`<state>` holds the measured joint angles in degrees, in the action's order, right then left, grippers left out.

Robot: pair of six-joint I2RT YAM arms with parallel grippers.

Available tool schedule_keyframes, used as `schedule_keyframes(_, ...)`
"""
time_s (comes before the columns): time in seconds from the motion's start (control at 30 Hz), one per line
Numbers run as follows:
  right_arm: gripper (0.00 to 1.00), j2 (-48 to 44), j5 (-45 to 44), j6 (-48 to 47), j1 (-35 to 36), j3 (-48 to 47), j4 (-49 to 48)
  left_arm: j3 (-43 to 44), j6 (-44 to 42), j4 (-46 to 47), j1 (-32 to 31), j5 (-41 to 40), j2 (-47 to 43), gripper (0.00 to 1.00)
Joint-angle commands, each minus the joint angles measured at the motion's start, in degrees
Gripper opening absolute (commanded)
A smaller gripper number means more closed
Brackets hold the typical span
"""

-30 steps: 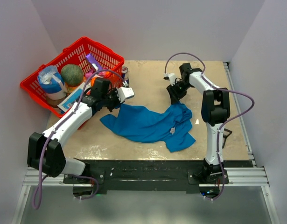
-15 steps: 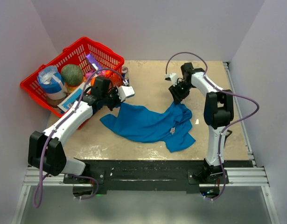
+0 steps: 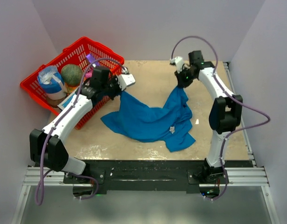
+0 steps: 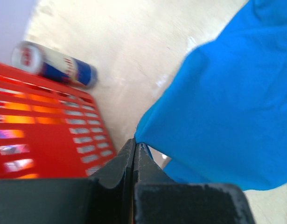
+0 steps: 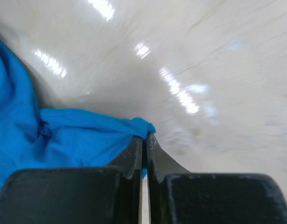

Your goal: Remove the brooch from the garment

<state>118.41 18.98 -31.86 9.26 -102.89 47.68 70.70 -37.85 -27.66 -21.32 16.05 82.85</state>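
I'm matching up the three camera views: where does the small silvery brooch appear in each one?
Top external: the tiny silvery-white flower-like brooch lies on the bright blue soft-cloth T-shirt, near its lower right edge.
Left wrist: not in view.
Right wrist: not in view.
Shared landmark: the T-shirt, seen in all three.

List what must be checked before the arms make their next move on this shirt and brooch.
1. The left gripper shut on the garment: ok.
2. The right gripper shut on the garment's edge: ok.
3. The brooch uncovered, facing up: ok.
4. The garment spread flat: not ok, it lies in folds.
5. One gripper free for the brooch: not ok, both hold cloth.
6. The left gripper clear of the red basket: cannot tell; it is close beside.
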Motion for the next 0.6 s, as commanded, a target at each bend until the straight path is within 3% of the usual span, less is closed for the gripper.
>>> schedule_keyframes(0.0, 0.00, -13.80, 0.88, 1.27, -3.19, -8.46, -10.49, 9.98, 3.30, 8.05, 1.46, -2.78, -1.37, 0.00)
schedule_keyframes(0.13, 0.00, -19.52, -1.05, 2.32, -5.03, -10.31, -17.68, 14.46, 4.62, 13.59, 1.72, -5.15, -3.48, 0.00)
schedule_keyframes(0.3, 0.00, -21.90, -3.25, 3.56, -8.02, -15.49, -19.12, 16.84, 4.89, 19.48, 1.72, -9.37, -5.59, 0.00)
schedule_keyframes(0.53, 0.00, -26.91, -8.42, -2.41, -8.38, -16.64, -20.07, 12.99, 0.24, 26.78, 1.72, -14.11, -10.16, 0.00)
schedule_keyframes(0.57, 0.00, -28.83, -9.48, -3.03, -8.55, -15.86, -21.04, 12.45, -0.12, 31.13, 1.72, -15.86, -10.60, 0.00)
